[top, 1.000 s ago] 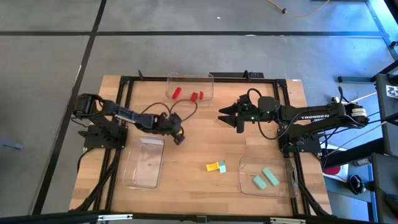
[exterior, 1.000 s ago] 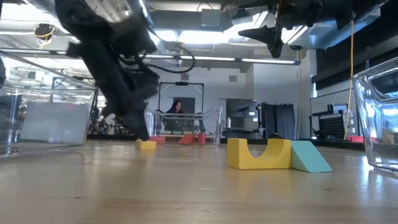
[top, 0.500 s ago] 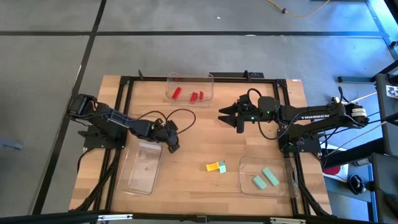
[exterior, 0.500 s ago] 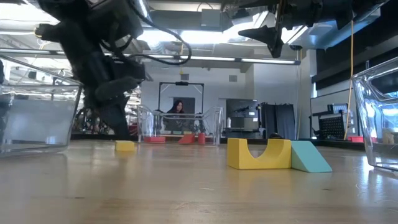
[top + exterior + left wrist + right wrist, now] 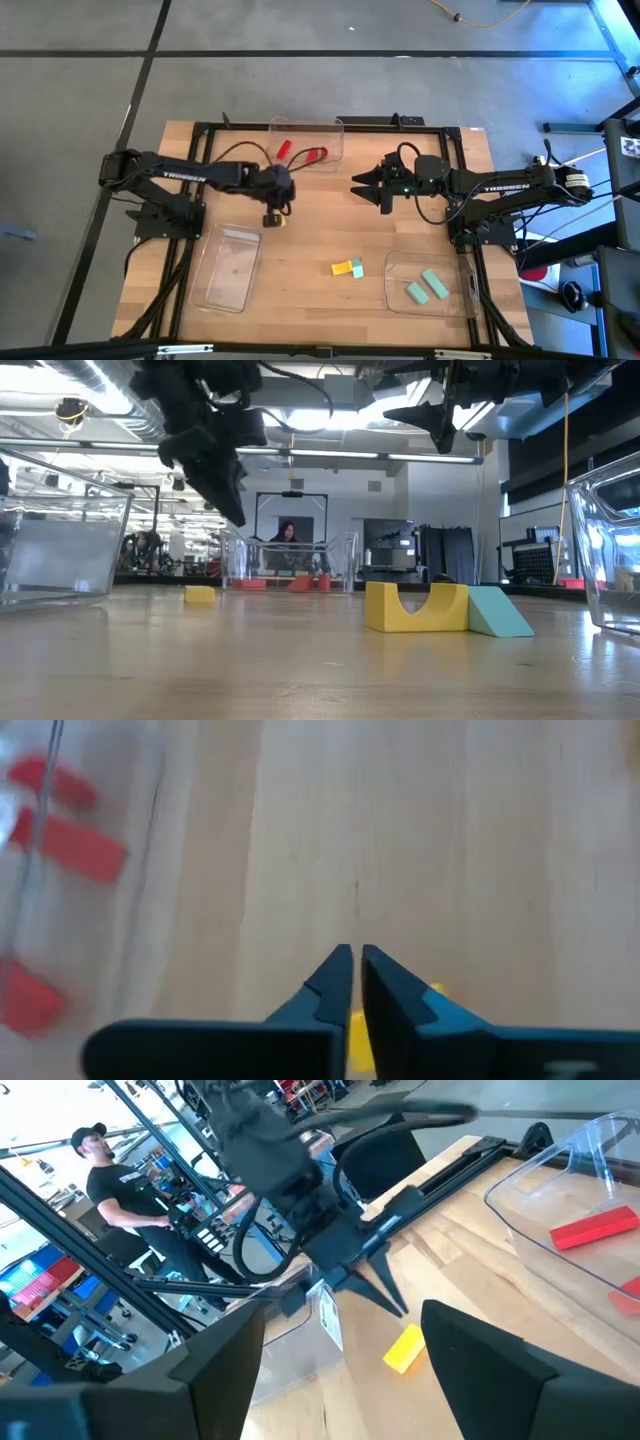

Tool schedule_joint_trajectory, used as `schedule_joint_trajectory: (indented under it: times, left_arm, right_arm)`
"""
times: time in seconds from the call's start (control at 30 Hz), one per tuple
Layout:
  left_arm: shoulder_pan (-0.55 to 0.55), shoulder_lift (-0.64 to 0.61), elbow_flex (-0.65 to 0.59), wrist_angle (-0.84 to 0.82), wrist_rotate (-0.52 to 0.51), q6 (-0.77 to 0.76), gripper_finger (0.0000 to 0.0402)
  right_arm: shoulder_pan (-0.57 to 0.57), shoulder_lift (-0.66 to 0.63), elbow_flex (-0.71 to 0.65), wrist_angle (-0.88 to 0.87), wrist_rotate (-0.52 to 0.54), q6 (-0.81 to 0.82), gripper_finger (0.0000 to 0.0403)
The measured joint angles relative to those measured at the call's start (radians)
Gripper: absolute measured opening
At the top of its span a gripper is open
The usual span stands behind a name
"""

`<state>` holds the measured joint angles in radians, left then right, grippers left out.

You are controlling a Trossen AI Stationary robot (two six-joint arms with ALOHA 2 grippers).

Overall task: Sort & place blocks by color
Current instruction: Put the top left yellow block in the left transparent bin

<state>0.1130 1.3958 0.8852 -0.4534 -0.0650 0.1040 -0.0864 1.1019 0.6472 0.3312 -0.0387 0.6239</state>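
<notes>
Yellow block (image 5: 271,219) | now lying free on the bench just below the left pincer (image 5: 277,205), which has lifted clear, tips together | missed the empty tray (image 5: 228,266) beside it, needs re-grasp | right pincer (image 5: 362,186) idle, apart.

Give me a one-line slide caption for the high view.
Left gripper, shut, hangs over a small yellow block on the table; right gripper waits open.
</notes>
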Motion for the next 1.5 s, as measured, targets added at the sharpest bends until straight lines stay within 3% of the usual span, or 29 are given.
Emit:
schedule_joint_trajectory:
  times: [0.2,0.33,0.47,0.77,1.0,1.17,1.5]
  left_arm:
    - [0.040,0.061,0.119,-0.180,0.046,0.366,0.0103]
    - [0.031,0.126,0.165,-0.241,0.045,0.509,0.0166]
    - [0.002,0.200,0.179,-0.284,0.030,0.588,0.0200]
    - [-0.030,0.301,0.181,-0.271,-0.034,0.686,0.0207]
    - [-0.025,0.301,0.181,-0.364,0.005,0.738,0.0206]
    - [-0.026,0.310,0.179,-0.334,0.037,0.815,0.0206]
    - [-0.013,0.327,0.177,-0.341,0.030,0.822,0.0206]
  right_arm:
    - [0.000,0.000,0.000,-0.001,0.001,0.001,0.0272]
    - [0.000,0.000,0.000,0.000,0.001,0.003,0.0272]
    - [0.000,0.000,0.000,0.000,0.001,0.006,0.0272]
    - [0.000,0.000,0.000,-0.006,0.003,0.036,0.0272]
    - [0.000,0.000,0.000,-0.009,0.003,0.038,0.0272]
    - [0.000,0.000,0.000,-0.008,0.003,0.038,0.0272]
    - [0.000,0.000,0.000,-0.009,0.003,0.038,0.0272]
